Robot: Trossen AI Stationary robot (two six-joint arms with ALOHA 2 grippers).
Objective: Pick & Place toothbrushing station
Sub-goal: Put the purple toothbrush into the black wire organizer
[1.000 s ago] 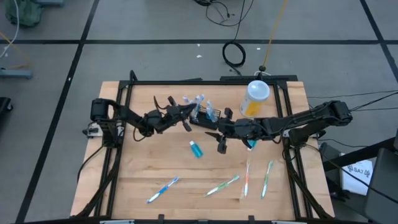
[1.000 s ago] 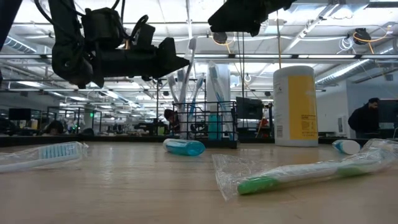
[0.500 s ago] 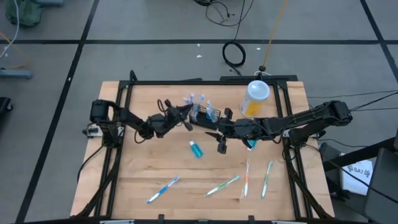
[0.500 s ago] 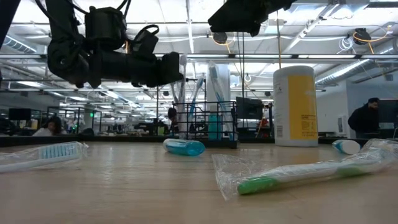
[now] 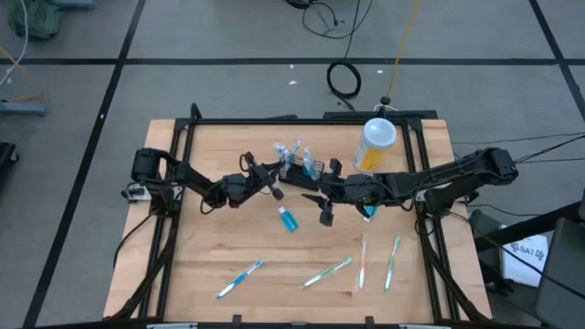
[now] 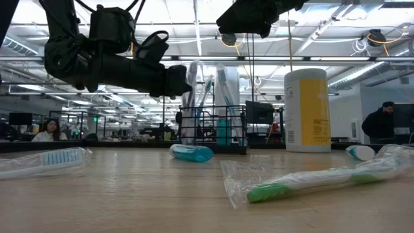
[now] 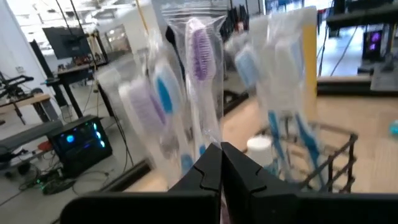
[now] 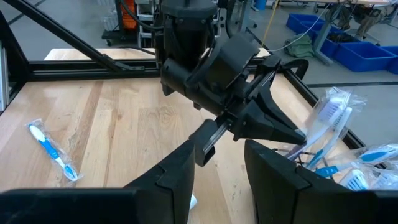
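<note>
While hovering just beside the toothbrushing station (image 5: 297,165), left gripper (image 5: 275,184) pressed shut on a wrapped purple-and-white toothbrush, lowering it into the caddy; right gripper (image 5: 322,206) half spread, holding nothing, waiting near.

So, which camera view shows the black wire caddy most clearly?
The low view: the black wire caddy stands side-on and whole, with wrapped toothbrushes upright inside. The high view shows it small from above. The left wrist view shows only one blurred corner. The right wrist view shows mostly the toothbrushes, hardly any wire.
</note>
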